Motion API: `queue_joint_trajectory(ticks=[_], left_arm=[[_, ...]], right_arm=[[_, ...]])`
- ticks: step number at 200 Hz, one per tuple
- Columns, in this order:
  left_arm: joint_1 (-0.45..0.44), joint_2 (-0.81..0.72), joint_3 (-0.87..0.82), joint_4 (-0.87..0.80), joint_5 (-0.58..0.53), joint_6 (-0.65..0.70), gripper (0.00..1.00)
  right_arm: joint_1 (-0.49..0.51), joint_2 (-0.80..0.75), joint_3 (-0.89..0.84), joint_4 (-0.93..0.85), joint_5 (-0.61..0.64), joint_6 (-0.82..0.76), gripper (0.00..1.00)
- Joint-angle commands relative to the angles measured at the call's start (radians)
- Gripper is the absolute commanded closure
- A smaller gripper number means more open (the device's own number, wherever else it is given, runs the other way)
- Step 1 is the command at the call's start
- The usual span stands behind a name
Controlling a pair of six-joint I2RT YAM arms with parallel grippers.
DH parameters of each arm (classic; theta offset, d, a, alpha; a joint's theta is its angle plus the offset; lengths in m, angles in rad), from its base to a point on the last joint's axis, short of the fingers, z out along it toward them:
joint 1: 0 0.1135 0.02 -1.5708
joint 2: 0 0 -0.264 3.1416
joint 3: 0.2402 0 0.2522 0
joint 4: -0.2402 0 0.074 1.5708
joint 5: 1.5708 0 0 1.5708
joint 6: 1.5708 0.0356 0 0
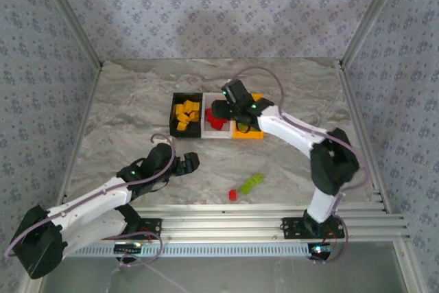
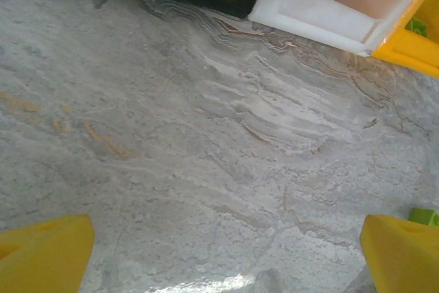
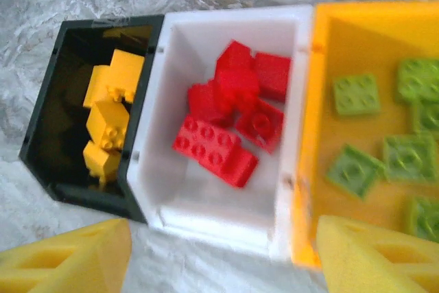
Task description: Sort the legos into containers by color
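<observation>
1. The left gripper [image 1: 188, 162] hangs low over the bare table [image 1: 123, 114], jaws wide apart and holding nothing
2. The black bin [image 1: 173, 118] holds yellow-orange bricks [image 1: 186, 113], and the white bin [image 1: 218, 135] next to it holds red ones [image 3: 226, 128]
3. The right gripper [image 1: 218, 109] hovers over the white bin, fingers parted and empty
4. A loose red brick [image 1: 232, 194] and a long green brick [image 1: 252, 182] lie right of the left gripper, toward the bases. The green one's long axis runs diagonally, near-left to far-right, and the left arm looks nearer
5. The orange bin [image 1: 248, 134] holds green pieces [image 3: 357, 94]

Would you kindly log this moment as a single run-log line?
left fingers: open, empty, over table | right fingers: open, above white bin of red legos | loose: green brick, red brick
</observation>
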Motion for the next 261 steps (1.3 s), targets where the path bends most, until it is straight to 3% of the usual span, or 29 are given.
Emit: queue_joint_trajectory(ticks=[1, 36, 71, 117, 176, 213, 261], left_arm=[[-0.007, 0.024, 0.032, 0.023, 0.012, 0.02, 0.01], [-0.013, 0.049, 0.019, 0.055, 0.021, 0.01, 0.01], [-0.013, 0.077, 0.006, 0.074, 0.02, 0.008, 0.01], [-0.013, 0.093, -0.003, 0.082, 0.025, 0.005, 0.01], [-0.013, 0.093, -0.008, 0.086, 0.023, 0.004, 0.01], [-0.014, 0.095, -0.012, 0.093, 0.023, 0.005, 0.01], [-0.013, 0.106, -0.011, 0.093, 0.017, 0.008, 0.0]], right_arm=[[0.064, -0.149, -0.186, -0.088, 0.117, 0.162, 0.27], [0.173, -0.336, -0.427, -0.208, 0.193, 0.328, 0.26], [0.218, -0.34, -0.541, -0.25, 0.169, 0.374, 0.26], [0.224, -0.297, -0.613, -0.246, 0.146, 0.422, 0.25], [0.156, -0.334, -0.617, -0.401, 0.259, 0.472, 0.28], [0.141, -0.421, -0.635, -0.263, 0.212, 0.381, 0.26], [0.115, -0.264, -0.633, -0.175, 0.112, 0.359, 0.28]])
